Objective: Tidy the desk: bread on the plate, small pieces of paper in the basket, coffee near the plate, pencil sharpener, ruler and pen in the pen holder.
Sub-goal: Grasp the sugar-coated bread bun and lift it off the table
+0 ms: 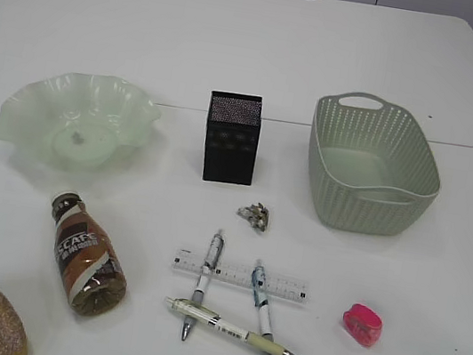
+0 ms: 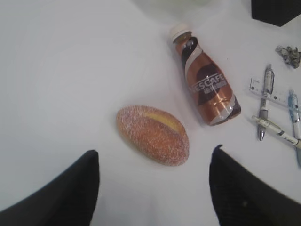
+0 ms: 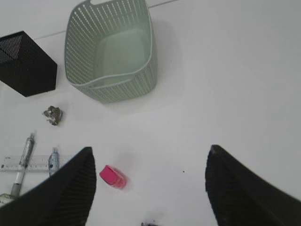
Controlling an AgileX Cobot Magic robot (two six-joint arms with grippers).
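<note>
Left gripper (image 2: 153,188) is hanging wide open, empty, over the bread roll (image 2: 153,134), which is lying on the table beside the Nescafé bottle (image 2: 205,80). Right gripper (image 3: 150,188) is spread too, probably hovering near the pink sharpener (image 3: 113,176). Best to drop straight down, straddling the roll's narrow width and squeezing gently so it isn't getting squashed.

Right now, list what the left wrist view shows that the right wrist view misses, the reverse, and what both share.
Left wrist only: the bread and the coffee bottle lying on its side, the open left gripper above the bread.
Right wrist only: the basket, the pink pencil sharpener, the open right gripper.
Both: the black pen holder, a crumpled paper piece, the ruler and pens.
</note>
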